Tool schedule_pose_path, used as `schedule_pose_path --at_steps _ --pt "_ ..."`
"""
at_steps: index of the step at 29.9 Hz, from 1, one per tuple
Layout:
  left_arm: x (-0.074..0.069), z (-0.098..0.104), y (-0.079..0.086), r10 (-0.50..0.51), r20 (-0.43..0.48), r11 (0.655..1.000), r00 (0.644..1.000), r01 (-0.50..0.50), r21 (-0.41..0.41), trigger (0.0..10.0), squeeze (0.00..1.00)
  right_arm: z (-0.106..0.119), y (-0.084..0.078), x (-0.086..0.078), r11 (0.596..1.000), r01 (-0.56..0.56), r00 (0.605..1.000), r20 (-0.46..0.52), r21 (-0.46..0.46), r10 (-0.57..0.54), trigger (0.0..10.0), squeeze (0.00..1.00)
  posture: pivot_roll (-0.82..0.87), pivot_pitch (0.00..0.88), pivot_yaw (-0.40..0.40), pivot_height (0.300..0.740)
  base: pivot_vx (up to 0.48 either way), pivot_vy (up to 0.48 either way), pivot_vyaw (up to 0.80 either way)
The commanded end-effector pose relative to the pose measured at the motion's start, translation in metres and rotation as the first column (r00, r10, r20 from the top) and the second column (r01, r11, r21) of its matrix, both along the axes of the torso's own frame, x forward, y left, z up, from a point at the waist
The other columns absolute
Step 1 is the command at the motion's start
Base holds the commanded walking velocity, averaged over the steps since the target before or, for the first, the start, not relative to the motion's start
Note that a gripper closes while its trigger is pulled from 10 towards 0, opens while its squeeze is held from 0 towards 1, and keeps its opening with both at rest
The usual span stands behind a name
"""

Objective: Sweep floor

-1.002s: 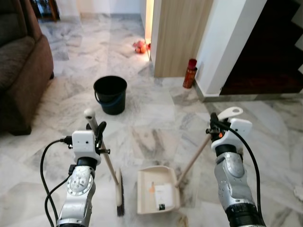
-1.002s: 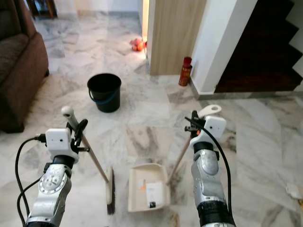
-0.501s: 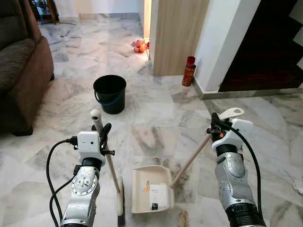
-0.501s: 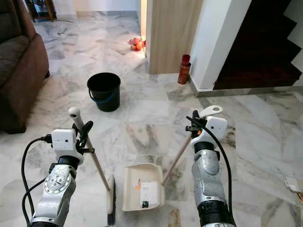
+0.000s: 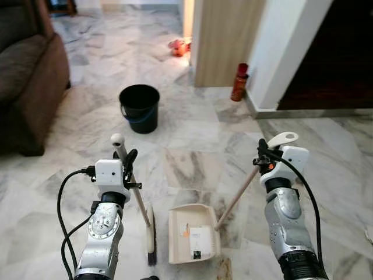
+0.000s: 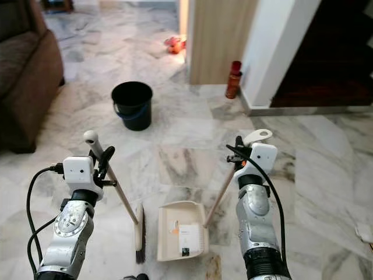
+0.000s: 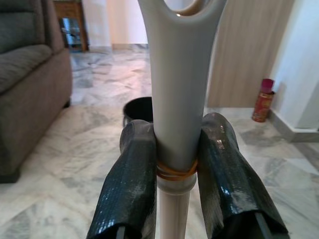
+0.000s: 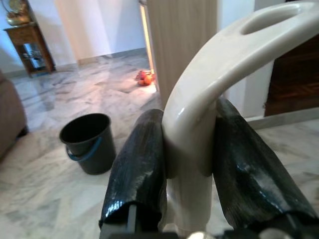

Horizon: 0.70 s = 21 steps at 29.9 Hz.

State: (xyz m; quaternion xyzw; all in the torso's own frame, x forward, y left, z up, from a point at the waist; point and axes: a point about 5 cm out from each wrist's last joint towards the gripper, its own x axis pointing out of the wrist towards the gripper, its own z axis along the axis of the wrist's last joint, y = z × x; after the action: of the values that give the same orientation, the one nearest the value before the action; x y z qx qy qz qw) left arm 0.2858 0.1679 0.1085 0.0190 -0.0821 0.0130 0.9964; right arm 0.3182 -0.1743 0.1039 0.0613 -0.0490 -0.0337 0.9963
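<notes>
Two tools stand before us on the marble floor [image 5: 192,163]. Our left gripper [image 7: 177,164] has its jaws pinching the broom [image 5: 135,201] handle, bristles down beside the dustpan [image 5: 192,233]. Our right gripper [image 8: 187,164] clamps the dustpan's handle. A black bucket [image 5: 139,108] sits farther ahead.

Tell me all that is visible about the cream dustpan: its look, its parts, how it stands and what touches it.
The dustpan is cream and looks like plastic. Its flat tray rests on the marble floor in front of the robot, beside the broom, and holds what looks like a white paper and small bits. A long pale stick rises aslant from the tray toward the robot's right and ends in a looped cream grip. The right gripper is shut on that grip, one black finger on each side.
</notes>
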Motion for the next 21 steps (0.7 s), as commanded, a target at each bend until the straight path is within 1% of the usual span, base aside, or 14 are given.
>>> schedule_pose_path --at_steps 1,7,12,13,14,18,21 --pt "0.0015 0.0082 -0.0028 -0.008 0.032 1.000 0.999 0.007 0.011 10.0 0.00 0.0097 -0.0033 0.0015 0.999 0.017 0.999 0.045 0.035 -0.019 10.0 0.00 0.00 0.103 -0.035 0.740 0.000 0.000 0.00" --pt "0.0019 0.0087 -0.0030 -0.010 0.034 1.000 0.999 0.009 0.020 10.0 0.00 0.0098 -0.0036 0.0018 0.999 0.019 0.999 0.045 0.035 -0.020 10.0 0.00 0.00 0.102 -0.034 0.740 0.000 0.000 0.00" --pt "0.0021 0.0091 -0.0031 -0.012 0.036 1.000 0.999 0.011 0.025 10.0 0.00 0.0092 -0.0022 0.0018 1.000 0.012 0.999 0.043 0.029 -0.013 10.0 0.00 0.00 0.102 -0.034 0.740 0.244 0.000 0.00" --pt "0.0021 0.0092 -0.0032 -0.012 0.037 1.000 0.999 0.011 0.026 10.0 0.00 0.0095 -0.0012 0.0016 1.000 0.005 0.999 0.046 0.004 -0.006 10.0 0.00 0.00 0.102 -0.036 0.740 0.266 0.000 0.00" --pt "0.0020 0.0091 -0.0033 -0.012 0.037 1.000 0.999 0.011 0.026 10.0 0.00 0.0095 -0.0008 0.0014 1.000 0.003 0.999 0.047 0.001 -0.003 10.0 0.00 0.00 0.100 -0.037 0.740 0.266 0.000 0.00" --pt "0.0021 0.0090 -0.0046 -0.013 0.037 1.000 0.999 0.012 0.027 10.0 0.00 0.0091 -0.0008 0.0015 1.000 0.003 0.999 0.044 0.006 -0.003 10.0 0.00 0.00 0.098 -0.039 0.740 0.290 0.000 0.71" --pt "0.0025 0.0087 -0.0060 -0.015 0.036 1.000 0.999 0.014 0.028 10.0 0.00 0.0083 -0.0027 0.0024 1.000 0.015 0.999 0.034 0.026 -0.016 10.0 0.00 0.00 0.098 -0.041 0.740 0.341 0.000 0.00"
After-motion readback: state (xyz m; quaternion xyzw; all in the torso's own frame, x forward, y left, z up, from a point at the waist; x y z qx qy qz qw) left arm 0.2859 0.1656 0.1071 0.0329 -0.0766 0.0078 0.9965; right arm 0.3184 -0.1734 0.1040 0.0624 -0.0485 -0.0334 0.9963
